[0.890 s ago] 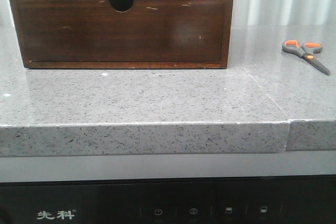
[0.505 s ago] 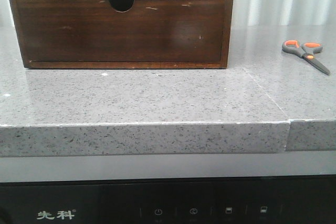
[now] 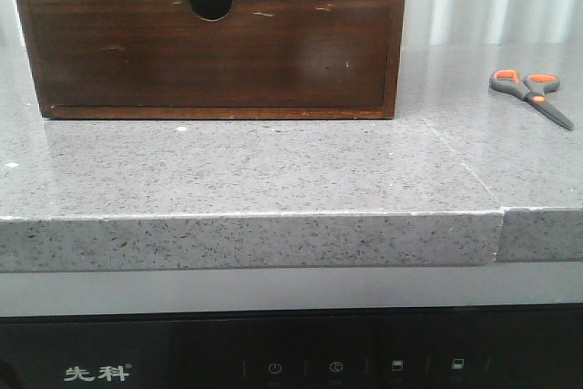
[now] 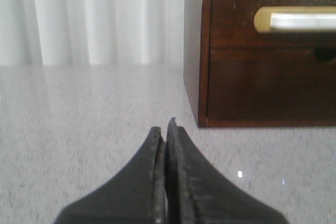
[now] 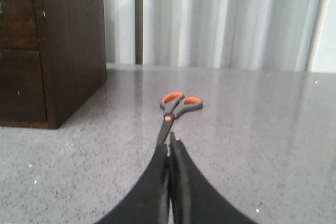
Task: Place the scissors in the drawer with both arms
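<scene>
Lying flat just past the right gripper (image 5: 169,148), the scissors (image 5: 176,109) stay untouched; both it and the left gripper (image 4: 165,132) are pinched closed, holding nothing

Looked like a home kitchen: speckled grey stone bench (image 3: 273,170), black appliance panel (image 3: 291,353) with touch icons below its edge, pale pleated curtains (image 5: 226,19) behind, wooden drawer box (image 3: 214,52) on top.

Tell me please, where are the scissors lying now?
In the front view the scissors lie flat on the grey counter, far on the right side, apart from the wooden box. The shut right gripper points at them, not touching.
</scene>
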{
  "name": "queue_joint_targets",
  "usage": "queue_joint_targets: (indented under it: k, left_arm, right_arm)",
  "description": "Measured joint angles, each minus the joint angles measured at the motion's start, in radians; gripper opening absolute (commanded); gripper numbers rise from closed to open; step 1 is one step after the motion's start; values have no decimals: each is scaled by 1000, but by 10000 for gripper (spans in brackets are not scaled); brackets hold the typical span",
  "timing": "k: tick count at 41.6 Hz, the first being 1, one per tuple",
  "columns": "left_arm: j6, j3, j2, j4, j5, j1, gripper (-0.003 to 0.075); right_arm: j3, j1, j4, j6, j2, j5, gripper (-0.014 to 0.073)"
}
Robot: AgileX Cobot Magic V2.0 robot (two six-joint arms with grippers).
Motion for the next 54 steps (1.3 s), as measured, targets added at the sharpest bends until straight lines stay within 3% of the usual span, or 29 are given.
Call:
queue_joint_targets:
  k: [10, 20, 33, 42, 54]
  left_arm:
    - [0, -89, 0, -19, 3, 0, -20]
    - [0, -390, 20, -19, 199, 0, -20]
    - [0, -738, 285, -19, 480, 0, -20]
    - [0, -764, 444, -19, 605, 0, -20]
    - [0, -764, 580, -20, 700, 0, -20]
  right_arm:
    - [-142, 0, -15, 0, 0, 119, -60]
    - [-426, 0, -37, 0, 49, 334, -60]
    - [-706, 0, -39, 0, 316, 594, -60]
    - [-733, 0, -39, 0, 473, 703, -60]
    - [-725, 0, -50, 0, 624, 723, -59]
